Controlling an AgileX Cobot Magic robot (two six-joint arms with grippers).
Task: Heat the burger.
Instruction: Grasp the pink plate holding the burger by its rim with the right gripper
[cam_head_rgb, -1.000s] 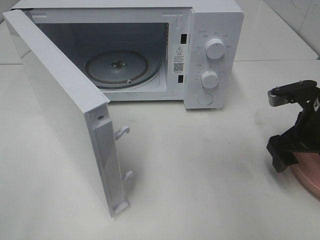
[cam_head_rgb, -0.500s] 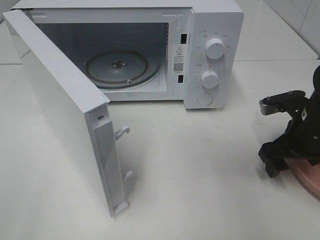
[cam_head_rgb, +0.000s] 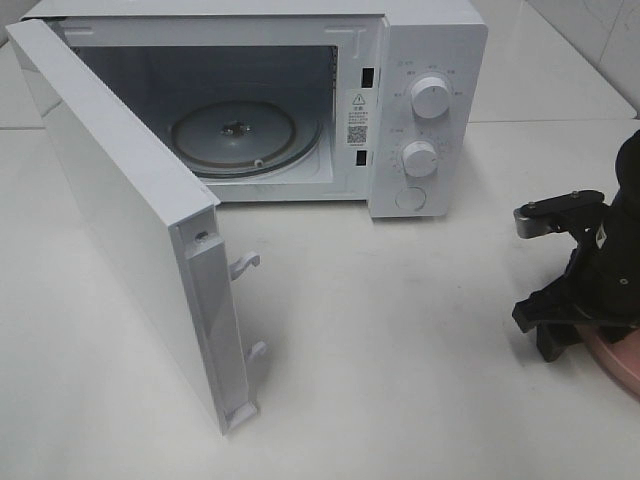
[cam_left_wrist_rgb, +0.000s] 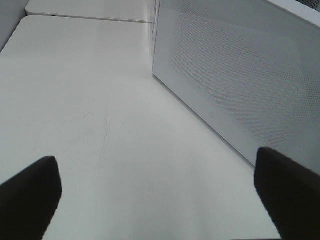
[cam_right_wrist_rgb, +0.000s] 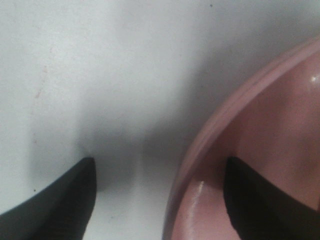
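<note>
Kitchen-style tabletop with microwave

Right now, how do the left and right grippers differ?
The left gripper is over the table beside the microwave door; the right gripper straddles the rim of the pink plate, one finger inside. The left gripper is outside the high view; the right gripper shows there. Both are open.

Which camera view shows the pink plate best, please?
The right wrist view: the pink plate fills much of it up close, its rim passing between the fingertips of the open right gripper. The exterior high view catches only a sliver of the plate at the frame's edge, under the gripper. The left wrist view shows none of it.
</note>
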